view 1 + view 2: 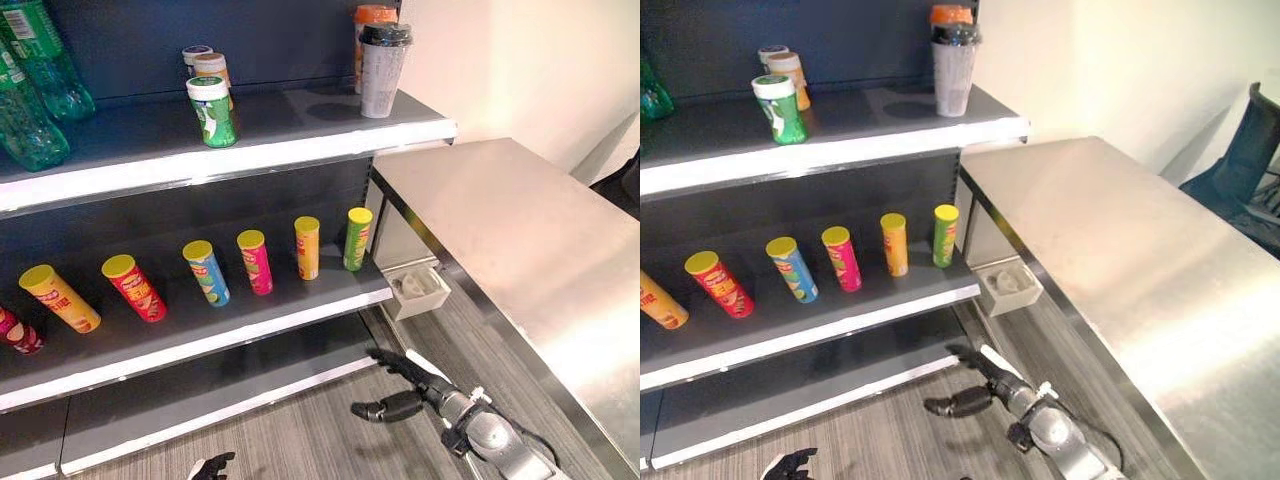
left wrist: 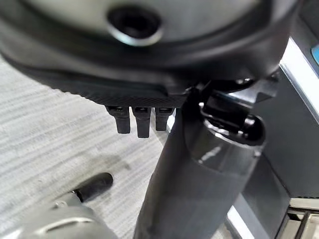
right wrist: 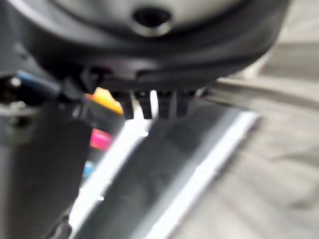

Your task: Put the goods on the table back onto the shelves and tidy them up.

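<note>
From left to right: green bottles (image 1: 35,85) stand on the upper shelf (image 1: 230,150), followed by a green canister (image 1: 212,111) and a grey cup (image 1: 383,68) with a dark lid. On the middle shelf (image 1: 200,320), a row of yellow-lidded tubes (image 1: 256,262) runs to the green tube (image 1: 357,239) at the end. The steel worktop (image 1: 520,240) to the right carries no goods, so stocking appears complete; the next move probably calls for straightening the row of tubes. The left hand (image 1: 210,466) hangs low, fingers loosely bent, holding nothing. The right hand (image 1: 400,388) reaches forward well above the floor, fingers relaxed and spread, also holding nothing. The right wrist view shows tube colours close beside that hand.
</note>
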Controlling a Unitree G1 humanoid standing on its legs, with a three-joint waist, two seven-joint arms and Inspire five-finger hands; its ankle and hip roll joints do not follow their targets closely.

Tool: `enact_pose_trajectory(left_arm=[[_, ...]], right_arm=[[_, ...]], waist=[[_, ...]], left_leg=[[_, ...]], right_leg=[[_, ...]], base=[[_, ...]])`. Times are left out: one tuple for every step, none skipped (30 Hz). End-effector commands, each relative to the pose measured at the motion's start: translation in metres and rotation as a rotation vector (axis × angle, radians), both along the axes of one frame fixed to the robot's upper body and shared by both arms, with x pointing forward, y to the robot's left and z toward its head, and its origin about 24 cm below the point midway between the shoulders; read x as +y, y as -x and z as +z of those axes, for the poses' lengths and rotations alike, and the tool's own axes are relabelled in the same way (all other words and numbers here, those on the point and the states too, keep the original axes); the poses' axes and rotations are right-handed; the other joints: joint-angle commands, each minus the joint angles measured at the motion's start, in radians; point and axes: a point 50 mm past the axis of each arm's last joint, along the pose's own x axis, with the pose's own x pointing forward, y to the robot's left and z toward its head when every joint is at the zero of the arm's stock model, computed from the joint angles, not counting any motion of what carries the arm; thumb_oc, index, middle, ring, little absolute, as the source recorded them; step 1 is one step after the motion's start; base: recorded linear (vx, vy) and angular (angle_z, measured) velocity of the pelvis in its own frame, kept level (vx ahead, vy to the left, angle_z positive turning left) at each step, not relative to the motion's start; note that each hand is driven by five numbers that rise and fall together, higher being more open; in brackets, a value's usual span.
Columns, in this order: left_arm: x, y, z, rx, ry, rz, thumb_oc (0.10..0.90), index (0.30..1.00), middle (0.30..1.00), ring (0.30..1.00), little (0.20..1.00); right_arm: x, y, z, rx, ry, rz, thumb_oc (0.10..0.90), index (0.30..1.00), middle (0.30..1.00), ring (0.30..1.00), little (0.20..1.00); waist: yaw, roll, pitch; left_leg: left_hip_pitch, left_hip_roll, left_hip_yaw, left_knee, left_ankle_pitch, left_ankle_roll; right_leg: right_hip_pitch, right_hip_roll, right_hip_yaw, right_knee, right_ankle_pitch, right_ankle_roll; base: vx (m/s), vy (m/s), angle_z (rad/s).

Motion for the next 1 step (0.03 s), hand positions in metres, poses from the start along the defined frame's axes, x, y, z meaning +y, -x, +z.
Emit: enact_pose_trajectory(left_arm=[[0.0106,-0.0342,0.0136,-0.115,-0.035,-0.082,0.8,0.9,0.9,0.9,0.9]], right_arm=[[0.0182,-0.0321,0.0166,-0.172,0.018,0.032,0.8,0.9,0.9,0.9,0.9]], waist=[[0.03,-0.025,0.01]], left_leg=[[0.071,0.034,0.013,0.004,-0.128,-0.034]], right_leg=[[0.025,-0.055,-0.035,0.014,-0.059,0.05]], base=[[0.0,0.0,0.0]])
